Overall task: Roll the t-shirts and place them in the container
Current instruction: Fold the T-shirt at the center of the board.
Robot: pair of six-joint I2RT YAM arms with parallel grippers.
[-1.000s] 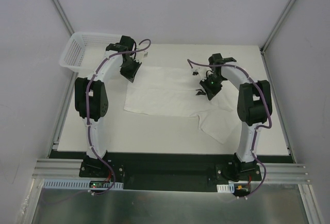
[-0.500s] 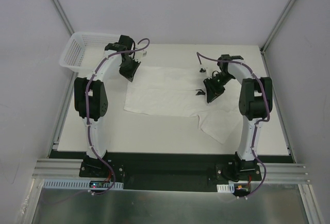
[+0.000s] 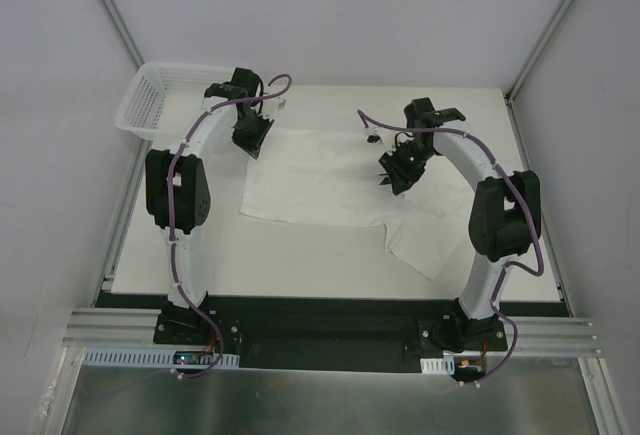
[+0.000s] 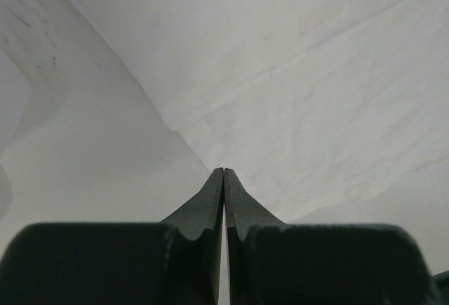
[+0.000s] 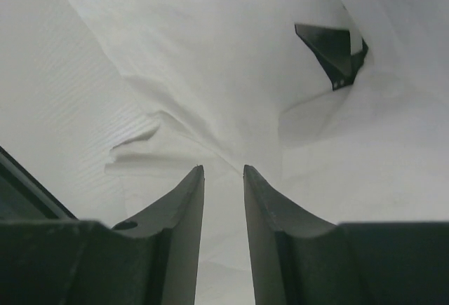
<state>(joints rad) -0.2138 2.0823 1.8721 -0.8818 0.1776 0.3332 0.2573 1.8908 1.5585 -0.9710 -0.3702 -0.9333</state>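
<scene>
A white t-shirt [image 3: 320, 180] lies spread flat across the middle of the table, with one part trailing toward the near right. Its small dark neck label [image 3: 384, 181] also shows in the right wrist view [image 5: 331, 50]. My left gripper [image 3: 250, 141] sits at the shirt's far left corner. In the left wrist view it [image 4: 224, 171] is shut, with the edge of the cloth [image 4: 302, 109] lying flat below its tips. My right gripper [image 3: 394, 177] hovers beside the label. It [image 5: 224, 170] is slightly open over a raised fold of cloth [image 5: 210, 87].
A white plastic mesh basket [image 3: 165, 100] stands at the far left corner, just behind the left arm. Grey enclosure walls close in the table on the left, right and back. Bare table [image 3: 300, 260] lies in front of the shirt.
My right arm swung out to the right, then back left, and its gripper now sits a little further left by the label. The left arm and the shirt have not moved.
</scene>
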